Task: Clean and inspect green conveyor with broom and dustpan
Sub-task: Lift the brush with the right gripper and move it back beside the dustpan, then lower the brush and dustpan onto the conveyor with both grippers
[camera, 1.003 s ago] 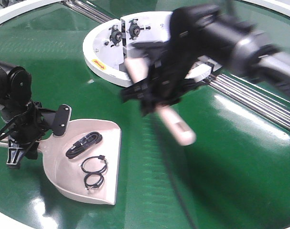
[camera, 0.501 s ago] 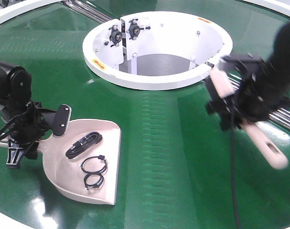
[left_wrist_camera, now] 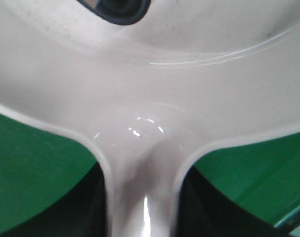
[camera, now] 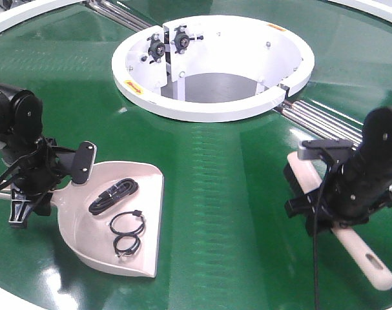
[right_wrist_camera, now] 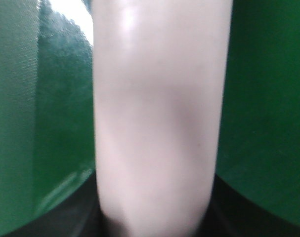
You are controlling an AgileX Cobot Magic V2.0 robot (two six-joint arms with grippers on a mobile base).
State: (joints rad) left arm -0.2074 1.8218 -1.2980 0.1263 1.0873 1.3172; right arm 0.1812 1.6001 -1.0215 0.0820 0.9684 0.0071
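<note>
Front view: a white ring (camera: 144,97) around the central opening sits at the top middle, with black bolted fittings (camera: 165,44) on its inner wall. Metal rollers (camera: 325,126) run from it toward the right. The black left arm (camera: 18,123) covers the joint between the dustpan (camera: 141,255) and its handle. The black right arm (camera: 373,165) hides the middle of the broom (camera: 367,258). The green conveyor (camera: 215,213) is glossy with pale glare and has a white outer rim (camera: 15,16) at the top left. The dustpan lies flat on the belt at lower left. It holds a bundled black cable (camera: 113,196) and two black cable loops (camera: 127,234). The left jaws are clamped on its handle. The broom lies slantwise at lower right, bristle end toward the ring and slotted tip toward the near edge, with the right jaws closed on its shaft. Whether it touches the belt I cannot tell.

Left wrist view: the dustpan's pale neck (left_wrist_camera: 142,192) runs down between two dark jaws pressed against it, with green belt on both sides.

Right wrist view: the broom's beige shaft (right_wrist_camera: 157,123) fills the centre, blurred, with green belt (right_wrist_camera: 41,123) either side
</note>
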